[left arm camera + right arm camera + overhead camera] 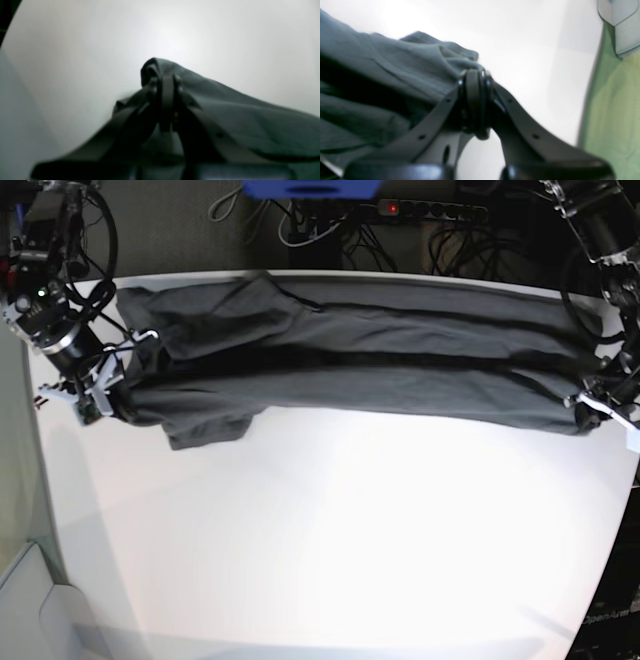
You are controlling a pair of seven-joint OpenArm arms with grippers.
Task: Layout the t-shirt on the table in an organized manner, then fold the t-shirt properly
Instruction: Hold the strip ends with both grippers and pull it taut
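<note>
We have the t-shirt (360,345) stretched in a long band across the far side of the counter (330,530), one sleeve drooping toward us near the right hand (97,395). Both hands are clamped on cloth — the left hand (592,408) at the opposite end. It looks light, limp and wrinkly, so we judge it will sag between grips; edges and corners look like the best holds.

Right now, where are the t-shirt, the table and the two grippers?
t-shirt (350,355): base view, middle of the stretched cloth.
table (330,530): base view, bare white top.
left gripper (167,86): left wrist view, fingertips pinching cloth.
right gripper (475,82): right wrist view, fingertips pinching cloth.
</note>
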